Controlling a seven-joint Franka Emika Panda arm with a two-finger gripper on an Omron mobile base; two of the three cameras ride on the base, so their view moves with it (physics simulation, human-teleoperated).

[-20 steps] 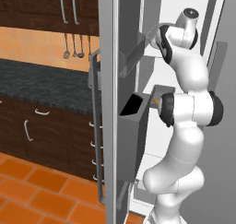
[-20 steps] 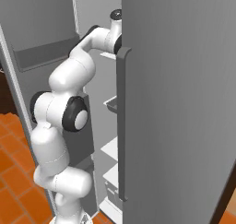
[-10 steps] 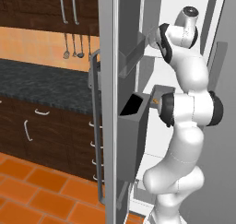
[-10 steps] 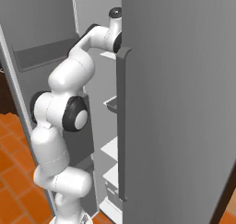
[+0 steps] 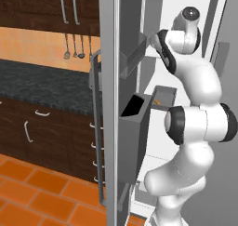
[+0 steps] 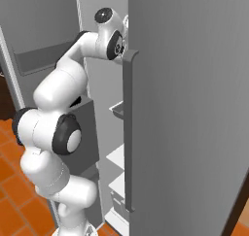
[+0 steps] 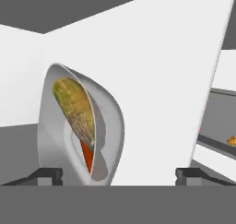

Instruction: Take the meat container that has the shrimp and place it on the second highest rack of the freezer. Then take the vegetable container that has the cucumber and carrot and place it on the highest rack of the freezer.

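In the hand view the grey vegetable container point(image 7: 99, 126) sits just ahead of my gripper point(image 7: 119, 174), with the yellowish-green cucumber point(image 7: 76, 108) and the orange carrot point(image 7: 86, 156) inside. The view is rolled, so the container's base rests against the white rack point(image 7: 175, 80) of the freezer point(image 5: 109, 57). My fingertips point(image 7: 48, 173) stand wide apart and open, gripping nothing. One rack lower lies the grey meat container point(image 5: 163, 94) with the shrimp point(image 5: 157, 101); it appears again as the meat container point(image 7: 216, 147) with the shrimp point(image 7: 231, 139) at the right edge of the hand view.
The open freezer door carries grey bins point(image 5: 135, 127) and a long handle point(image 5: 95, 127) left of my arm. The closed right door point(image 6: 194, 109) with its handle point(image 6: 127, 133) stands close on the other side. Dark counter point(image 5: 42, 83) and cabinets lie further left.
The jaws went from shut to wide open, letting go of the vegetable container. The wrist drew back from the rack, toward my base.
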